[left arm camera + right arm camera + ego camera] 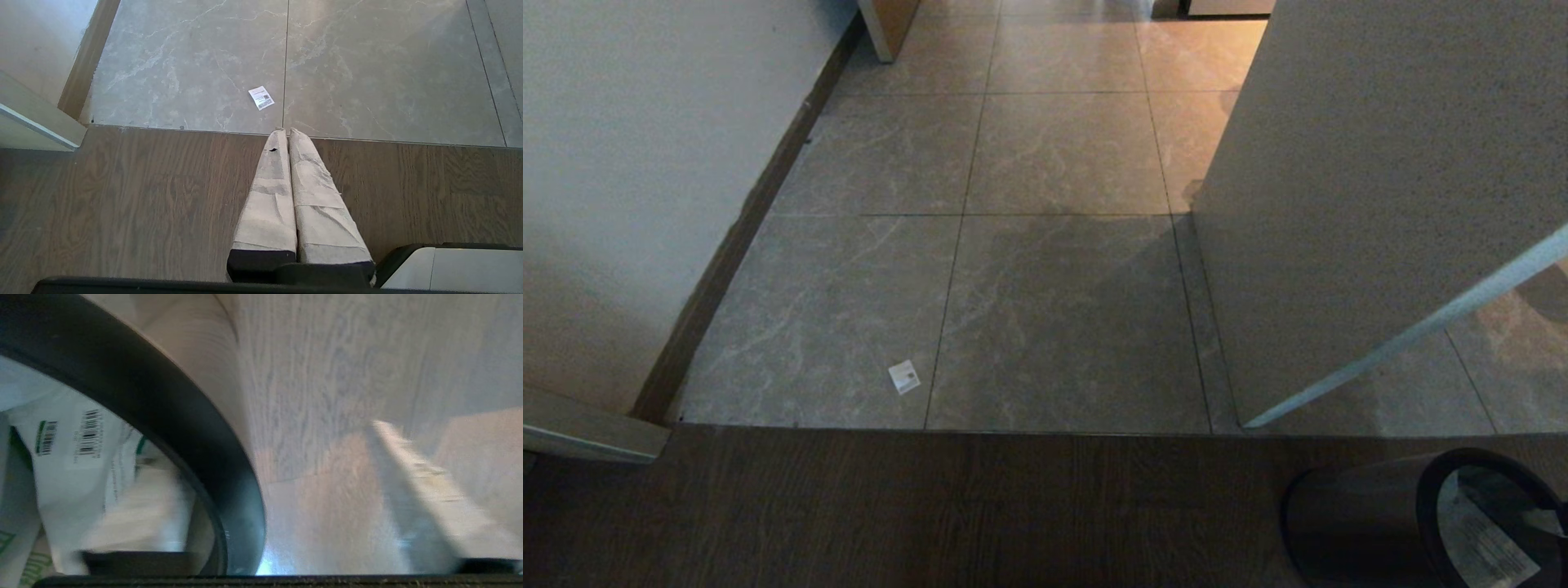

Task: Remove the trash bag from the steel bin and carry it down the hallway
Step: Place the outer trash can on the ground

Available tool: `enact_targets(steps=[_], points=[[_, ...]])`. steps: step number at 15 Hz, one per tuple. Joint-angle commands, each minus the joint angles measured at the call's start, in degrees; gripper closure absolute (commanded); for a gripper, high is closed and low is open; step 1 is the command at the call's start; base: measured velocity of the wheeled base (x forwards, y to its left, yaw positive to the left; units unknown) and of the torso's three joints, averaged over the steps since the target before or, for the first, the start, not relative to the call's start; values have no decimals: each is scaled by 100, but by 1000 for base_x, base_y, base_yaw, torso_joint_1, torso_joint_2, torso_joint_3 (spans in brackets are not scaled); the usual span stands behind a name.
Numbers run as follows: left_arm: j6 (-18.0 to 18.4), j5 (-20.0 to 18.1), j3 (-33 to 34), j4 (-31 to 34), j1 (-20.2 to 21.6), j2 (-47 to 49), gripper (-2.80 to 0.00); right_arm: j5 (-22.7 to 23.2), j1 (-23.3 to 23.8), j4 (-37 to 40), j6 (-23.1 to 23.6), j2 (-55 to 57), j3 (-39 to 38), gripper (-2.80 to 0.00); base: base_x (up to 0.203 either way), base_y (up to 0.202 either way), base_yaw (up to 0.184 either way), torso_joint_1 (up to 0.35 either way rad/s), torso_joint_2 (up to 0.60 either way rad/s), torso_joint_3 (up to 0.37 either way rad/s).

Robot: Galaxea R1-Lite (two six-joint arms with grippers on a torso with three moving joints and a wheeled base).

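Note:
The steel bin (1347, 514) stands on dark wood floor at the lower right corner of the head view. Its black rim (163, 412) curves through the left half of the right wrist view. Inside lies the white trash bag (1486, 547) with green print and barcodes (73, 477). My right gripper (265, 449) is open and straddles the rim: one finger (139, 514) is inside the bin against the bag, the other (412, 477) outside over the floor. My left gripper (286, 131) is shut on nothing, parked above the wood floor. The hallway (1062, 163) of glossy tiles runs ahead.
A cream wall with dark skirting (621, 163) bounds the hallway on the left, and a wall corner (1380, 163) juts in on the right, just behind the bin. A small paper scrap (904, 376) lies on the tiles near the wood floor's edge (931, 506).

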State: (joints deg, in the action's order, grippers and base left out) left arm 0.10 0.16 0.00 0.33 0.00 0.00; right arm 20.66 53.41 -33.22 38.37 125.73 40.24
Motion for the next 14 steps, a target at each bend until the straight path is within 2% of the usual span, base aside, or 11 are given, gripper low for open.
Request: enact_targets(steps=[1,4,7,10,14], points=[[-1,2,0,2,0,0,0,123,-1,-44,96,89,6,0,0,0,0,0,0,0],[-1,2,0,2,0,0,0,158,-6,57,206,-1,-63,0,0,0,0,0,0,0],[-1,2,0,2,0,0,0,145,1,503,338,-361,-114,0,0,0,0,0,0,0],[-1,2,0,2,0,0,0,126,95,961,483,-1005,-225,0,0,0,0,0,0,0],[-1,2,0,2,0,0,0,352,280,1933,548,-2183,-245,0,0,0,0,0,0,0]])
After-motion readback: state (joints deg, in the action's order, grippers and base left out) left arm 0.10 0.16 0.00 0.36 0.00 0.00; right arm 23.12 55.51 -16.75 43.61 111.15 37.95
